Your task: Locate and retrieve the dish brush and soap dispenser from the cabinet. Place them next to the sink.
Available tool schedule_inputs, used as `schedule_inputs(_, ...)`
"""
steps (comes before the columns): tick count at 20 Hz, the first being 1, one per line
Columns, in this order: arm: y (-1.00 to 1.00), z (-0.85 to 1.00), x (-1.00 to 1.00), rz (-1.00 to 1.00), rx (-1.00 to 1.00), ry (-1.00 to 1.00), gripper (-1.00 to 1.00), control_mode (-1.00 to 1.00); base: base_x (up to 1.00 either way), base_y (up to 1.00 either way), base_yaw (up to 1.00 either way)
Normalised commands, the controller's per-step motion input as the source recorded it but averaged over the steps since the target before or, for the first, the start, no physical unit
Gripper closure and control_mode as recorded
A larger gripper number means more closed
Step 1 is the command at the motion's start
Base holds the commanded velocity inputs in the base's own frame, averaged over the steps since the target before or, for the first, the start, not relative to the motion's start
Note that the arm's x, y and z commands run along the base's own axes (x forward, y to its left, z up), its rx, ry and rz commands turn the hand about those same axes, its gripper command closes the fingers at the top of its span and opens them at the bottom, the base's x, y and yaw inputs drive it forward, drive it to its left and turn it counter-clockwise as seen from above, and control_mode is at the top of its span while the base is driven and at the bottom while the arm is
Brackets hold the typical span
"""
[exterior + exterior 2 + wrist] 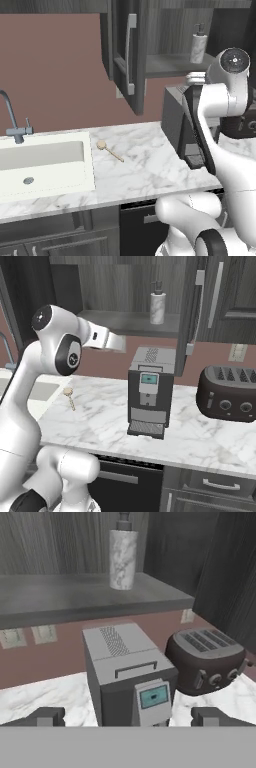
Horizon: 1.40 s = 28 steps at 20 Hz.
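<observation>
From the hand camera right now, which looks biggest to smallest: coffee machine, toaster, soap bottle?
1. Coffee machine, though it sits nearest the camera.
2. Toaster.
3. Soap dispenser, farther back on the cabinet shelf, so possibly shrunk by distance.

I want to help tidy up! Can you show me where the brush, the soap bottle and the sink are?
dish brush (102, 145): left base view, on its round pale head.
soap dispenser (123, 559): hand view, middle of the marbled bottle.
sink (89, 165): left base view, on the white right rim.

Even, soft rendered light, faint shadows, no glare, slightly blurry edges
</observation>
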Motion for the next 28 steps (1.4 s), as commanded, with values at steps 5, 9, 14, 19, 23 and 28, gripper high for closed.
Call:
schedule_inputs(5,-0.2,0.06,0.02,0.0,0.0,0.0,-1.0,-1.0,0.0,0.0,0.0)
schedule_inputs(9,-0.17,0.24,0.01,0.0,0.0,0.01,-1.0,-1.0,0.0,0.0,0.0)
schedule_inputs(14,-0.11,0.2,0.04,0.0,0.0,0.0,-1.0,-1.0,0.0,0.0,0.0)
schedule_inputs(19,-0.02,0.1,0.14,0.0,-0.02,0.0,-1.0,-1.0,0.0,0.0,0.0)
schedule_inputs(23,-0.01,0.0,0.4,0.0,-0.02,0.0,-1.0,-1.0,0.0,0.0,0.0)
schedule_inputs(28,-0.16,0.0,0.59,0.0,0.0,0.02,-1.0,-1.0,0.0,0.0,0.0)
